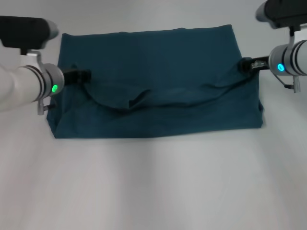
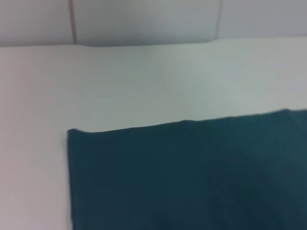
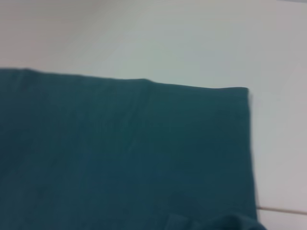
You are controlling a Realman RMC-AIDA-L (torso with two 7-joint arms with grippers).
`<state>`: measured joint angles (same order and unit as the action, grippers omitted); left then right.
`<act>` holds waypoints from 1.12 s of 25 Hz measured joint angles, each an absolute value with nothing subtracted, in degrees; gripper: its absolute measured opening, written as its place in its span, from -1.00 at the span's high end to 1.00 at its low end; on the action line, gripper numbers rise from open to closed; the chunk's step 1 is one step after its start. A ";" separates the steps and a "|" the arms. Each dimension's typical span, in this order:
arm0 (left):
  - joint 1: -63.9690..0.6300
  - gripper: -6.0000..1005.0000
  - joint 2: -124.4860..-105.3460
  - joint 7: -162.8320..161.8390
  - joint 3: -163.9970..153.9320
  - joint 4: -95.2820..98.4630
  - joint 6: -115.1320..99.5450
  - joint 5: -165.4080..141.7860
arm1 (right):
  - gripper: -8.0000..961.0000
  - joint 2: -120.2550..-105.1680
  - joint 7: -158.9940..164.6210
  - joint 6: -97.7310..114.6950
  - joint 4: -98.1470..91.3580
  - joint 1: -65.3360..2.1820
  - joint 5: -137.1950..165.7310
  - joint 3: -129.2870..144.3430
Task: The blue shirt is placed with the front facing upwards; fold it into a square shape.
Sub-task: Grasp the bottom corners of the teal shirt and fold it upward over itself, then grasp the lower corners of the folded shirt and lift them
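1. The shirt [image 1: 158, 81] is spread on the white table [image 1: 153, 187] as a wide rectangle, between the two grippers, with no lettering seen.
2. The left gripper [image 1: 84, 75] is set at the shirt's left side, closed on a fold of cloth.
3. The right gripper [image 1: 247, 64] is set at the right side, closed on the same fold.
4. A loose, wrinkled fold edge is strung between the grippers, sagging towards the near hem.
5. In both wrist views only a far corner of the shirt [image 2: 192, 177] [image 3: 129, 148] on the table is shown.

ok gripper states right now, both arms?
Left gripper: shut on the blue shirt, at its left edge.
Right gripper: shut on the shirt's right edge.
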<state>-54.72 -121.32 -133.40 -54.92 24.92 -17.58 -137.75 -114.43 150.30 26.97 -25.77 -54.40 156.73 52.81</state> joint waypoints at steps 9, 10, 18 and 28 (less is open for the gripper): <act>-47.50 -0.02 -122.90 -139.85 -44.78 37.24 -28.91 -135.06 | 0.06 -114.01 152.59 37.38 -37.52 -47.72 148.28 50.64; -46.30 -0.10 -122.95 -140.41 -44.72 38.71 -30.84 -133.69 | -0.02 -113.95 152.38 39.17 -39.08 -46.67 146.16 50.63; -39.56 -0.54 -119.66 -141.59 -41.99 40.51 -49.59 -118.43 | -0.54 -111.85 141.79 59.91 -43.66 -37.11 123.08 45.90; -33.13 -0.58 -119.29 -140.09 -31.12 37.31 -61.53 -111.89 | -0.75 -112.12 126.75 77.75 -38.08 -25.87 104.32 37.02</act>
